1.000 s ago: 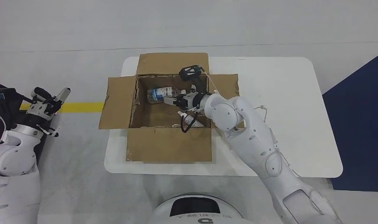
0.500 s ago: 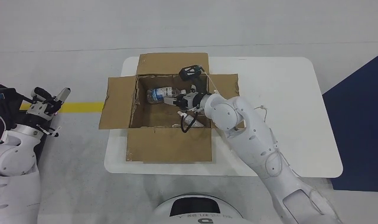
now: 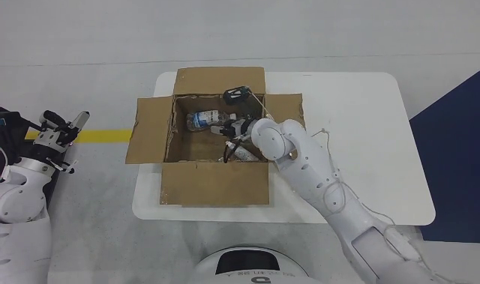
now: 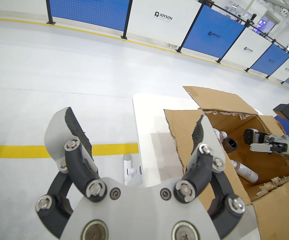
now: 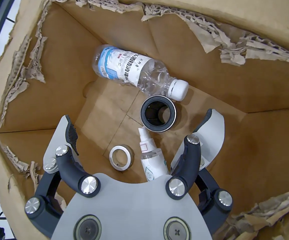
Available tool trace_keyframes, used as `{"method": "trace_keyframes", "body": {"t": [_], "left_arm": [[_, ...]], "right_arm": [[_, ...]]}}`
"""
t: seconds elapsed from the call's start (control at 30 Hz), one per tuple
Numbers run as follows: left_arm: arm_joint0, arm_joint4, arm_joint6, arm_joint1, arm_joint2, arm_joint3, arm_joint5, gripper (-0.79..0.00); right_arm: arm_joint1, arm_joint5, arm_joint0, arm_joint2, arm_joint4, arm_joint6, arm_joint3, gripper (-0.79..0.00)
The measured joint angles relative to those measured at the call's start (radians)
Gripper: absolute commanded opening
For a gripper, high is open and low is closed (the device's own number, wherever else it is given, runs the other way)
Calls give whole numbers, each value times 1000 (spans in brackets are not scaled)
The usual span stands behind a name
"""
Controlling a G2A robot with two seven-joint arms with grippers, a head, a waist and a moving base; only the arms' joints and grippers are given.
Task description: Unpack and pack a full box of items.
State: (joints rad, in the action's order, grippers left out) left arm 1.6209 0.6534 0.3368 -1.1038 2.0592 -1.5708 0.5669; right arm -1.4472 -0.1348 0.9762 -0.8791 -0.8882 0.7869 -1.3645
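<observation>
An open cardboard box (image 3: 150, 130) stands on the white table (image 3: 345, 134). On its floor lie a clear water bottle (image 5: 129, 67), a black cylinder (image 5: 158, 128), a silver ring (image 5: 113, 157) and a white spray bottle (image 5: 152, 158). My right gripper (image 5: 139, 118) hangs open inside the box, just above the black cylinder and the spray bottle, holding nothing. From above, that gripper (image 3: 231, 138) is at the box's right half, next to the bottle (image 3: 201, 120). My left gripper (image 4: 134, 116) is open and empty, off the table's left side (image 3: 64, 123).
The box's four flaps are folded outward, with torn paper edges along the rim (image 5: 179, 13). A yellow floor line (image 3: 101, 136) runs past the table's left side. The table's right half is bare white surface.
My right gripper has moved down a little inside the box. The left arm has stayed still.
</observation>
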Motion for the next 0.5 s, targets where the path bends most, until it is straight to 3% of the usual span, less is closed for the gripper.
{"method": "trace_keyframes", "body": {"t": [0.2, 0.4, 0.5], "left_arm": [[0, 0, 0, 0, 0, 0, 0, 0], [0, 0, 0, 0, 0, 0, 0, 0], [0, 0, 0, 0, 0, 0, 0, 0]], "right_arm": [[-33, -147, -70, 100, -114, 33, 91, 0], [-76, -213, -130, 171, -120, 36, 203, 0], [-97, -231, -158, 193, -104, 39, 260, -49]]}}
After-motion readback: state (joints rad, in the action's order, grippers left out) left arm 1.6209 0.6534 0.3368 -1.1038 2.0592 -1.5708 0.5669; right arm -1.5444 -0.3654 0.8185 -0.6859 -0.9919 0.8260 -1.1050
